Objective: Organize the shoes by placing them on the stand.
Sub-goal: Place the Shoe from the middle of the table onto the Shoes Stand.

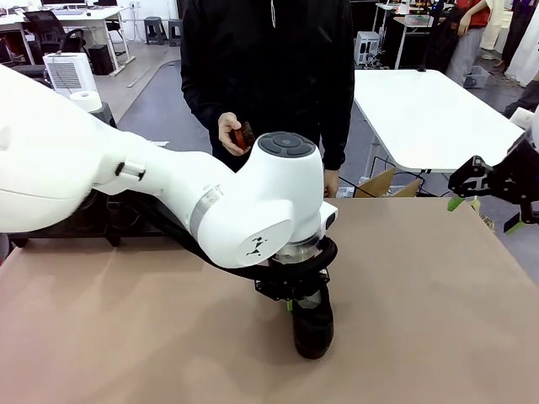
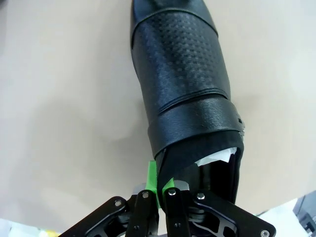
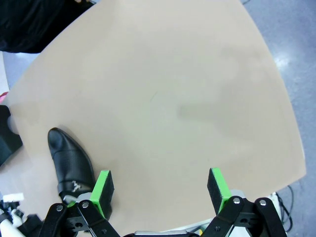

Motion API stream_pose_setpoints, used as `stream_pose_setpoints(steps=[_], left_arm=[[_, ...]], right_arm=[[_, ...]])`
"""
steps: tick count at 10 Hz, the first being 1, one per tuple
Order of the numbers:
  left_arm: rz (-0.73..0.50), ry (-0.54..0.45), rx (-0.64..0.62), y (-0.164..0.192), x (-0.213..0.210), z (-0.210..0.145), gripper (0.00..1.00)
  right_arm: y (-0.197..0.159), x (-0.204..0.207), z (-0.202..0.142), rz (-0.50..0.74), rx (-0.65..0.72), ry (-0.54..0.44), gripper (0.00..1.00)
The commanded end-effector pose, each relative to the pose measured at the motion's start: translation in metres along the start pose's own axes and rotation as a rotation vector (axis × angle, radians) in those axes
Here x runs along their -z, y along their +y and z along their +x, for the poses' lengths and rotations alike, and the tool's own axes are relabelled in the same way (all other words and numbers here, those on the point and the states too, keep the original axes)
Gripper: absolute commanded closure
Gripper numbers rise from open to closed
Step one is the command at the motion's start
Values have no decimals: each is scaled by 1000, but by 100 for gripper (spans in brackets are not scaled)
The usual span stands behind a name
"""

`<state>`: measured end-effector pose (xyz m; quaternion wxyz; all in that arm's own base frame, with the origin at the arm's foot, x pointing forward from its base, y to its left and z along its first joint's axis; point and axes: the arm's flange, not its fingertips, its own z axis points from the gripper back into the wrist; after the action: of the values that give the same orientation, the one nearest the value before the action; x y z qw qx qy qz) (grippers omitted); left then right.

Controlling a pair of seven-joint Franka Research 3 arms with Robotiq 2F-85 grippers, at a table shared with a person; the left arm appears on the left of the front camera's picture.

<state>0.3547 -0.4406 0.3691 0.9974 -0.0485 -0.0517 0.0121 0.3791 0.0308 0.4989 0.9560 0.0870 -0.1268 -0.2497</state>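
The left gripper (image 2: 159, 185) has its jaws pinched tight on the thin collar at the heel opening of a black shoe (image 2: 185, 84), one green pad outside the leather and the other tucked inside against the pale lining. In the front view the same gripper (image 1: 290, 305) hangs under the big white wrist with the shoe (image 1: 313, 326) dangling toe-down, its tip at or just above the tan tabletop (image 1: 421, 320); I can't tell if it touches.

That grip is what worries me. It has only a narrow strip of soft leather, well off the shoe's middle, so the shoe could swing or slide out when the arm travels, and a quick move would make it worse.

The right gripper (image 3: 160, 190) waits spread wide with nothing between its pads, off at the right edge of the table (image 1: 493, 200). Its camera catches the shoe (image 3: 71, 165) with a small metal buckle. The stand (image 1: 84, 220) is the dark low shape behind the left arm, mostly hidden. Across the table a person's hand (image 1: 229, 133) holds a small reddish-brown brush (image 1: 245, 136).
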Motion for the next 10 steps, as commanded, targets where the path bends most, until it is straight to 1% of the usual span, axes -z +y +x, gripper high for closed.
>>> stream_pose_setpoints(steps=[1, 2, 3, 4, 5, 8, 9, 10], left_arm=[[18, -62, 72, 44, -58, -17, 100], [53, -89, 114, 62, -76, -15, 100], [70, -88, 156, 77, -85, -11, 100], [19, -96, 144, 91, -92, -5, 100], [64, -69, 108, 51, -71, -14, 100], [64, -69, 108, 51, -71, -14, 100], [78, -64, 128, 62, -70, -17, 100], [162, -166, 61, 74, -78, -10, 100]], right_arm=[[-2, -1, 1, 3, -16, 1, 0], [-2, -1, 1, 3, -16, 1, 0], [-2, -1, 1, 3, -16, 1, 0], [-2, -1, 1, 3, -16, 1, 0], [-2, -1, 1, 3, -16, 1, 0], [-2, -1, 1, 3, -16, 1, 0], [-2, -1, 1, 3, -16, 1, 0], [-2, -1, 1, 3, -16, 1, 0]])
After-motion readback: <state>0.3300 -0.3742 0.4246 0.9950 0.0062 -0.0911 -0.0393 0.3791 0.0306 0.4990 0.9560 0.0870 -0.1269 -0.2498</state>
